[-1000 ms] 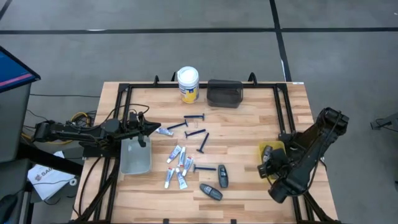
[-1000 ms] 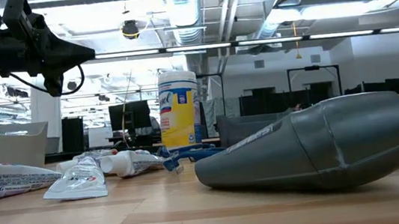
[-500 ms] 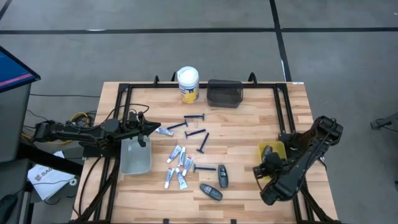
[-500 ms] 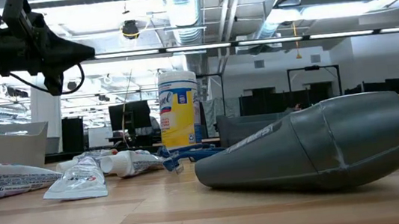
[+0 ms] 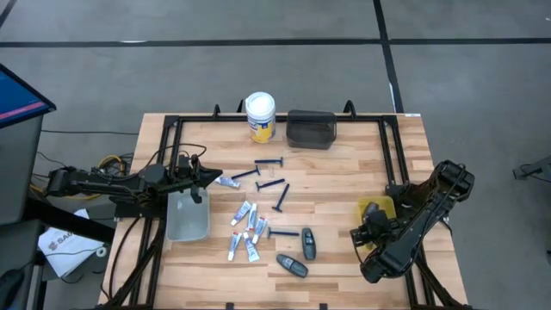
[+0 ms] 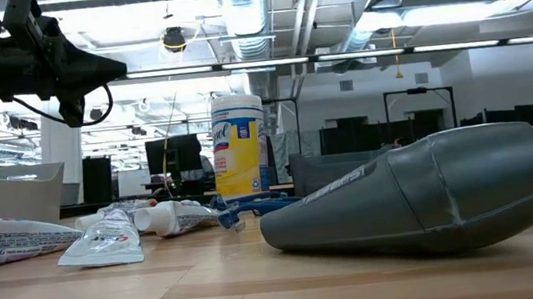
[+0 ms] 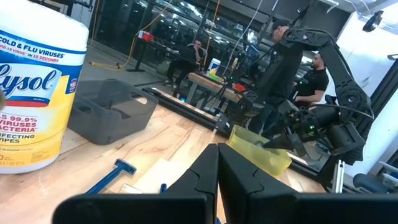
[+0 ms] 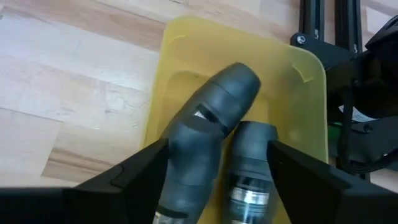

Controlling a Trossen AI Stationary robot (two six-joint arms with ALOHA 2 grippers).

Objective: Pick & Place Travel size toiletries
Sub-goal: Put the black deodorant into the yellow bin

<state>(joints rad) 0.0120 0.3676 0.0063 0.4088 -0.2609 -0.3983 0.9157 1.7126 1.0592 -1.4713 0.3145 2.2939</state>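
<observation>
The travel size toiletries lie mid-table: white-and-blue tubes (image 5: 248, 228), thin blue razors (image 5: 271, 176) and two dark grey pods (image 5: 308, 243). One pod (image 6: 423, 197) fills the low view beside the tubes (image 6: 105, 233). At the right edge, my right gripper (image 8: 217, 146) stands open, slanting down over the yellow tray (image 8: 180, 56). Three more pods (image 8: 214, 112) lie in that tray between its fingers, one leaning on another. In the high view the same gripper (image 5: 368, 228) covers most of the tray (image 5: 379, 207). My left gripper (image 7: 217, 152) is shut, level, above the table's left side (image 5: 215, 176). My right gripper has a finger on either side of the three pods in the yellow tray. Its one finger (image 8: 158, 155) stands right against the lower end of the leaning pod (image 8: 186, 134); whether it touches, I cannot tell. My left gripper touches nothing.
A yellow wipes jar (image 5: 260, 116) and a dark tray (image 5: 311, 127) stand at the far edge. A clear tray (image 5: 187, 215) sits under my left arm. Black frame rails (image 5: 392, 164) run along the table's sides. People stand beyond the table in the left wrist view.
My right gripper has sunk a little over the yellow tray and is still moving. The left arm and the toiletries on the table have kept their places.
</observation>
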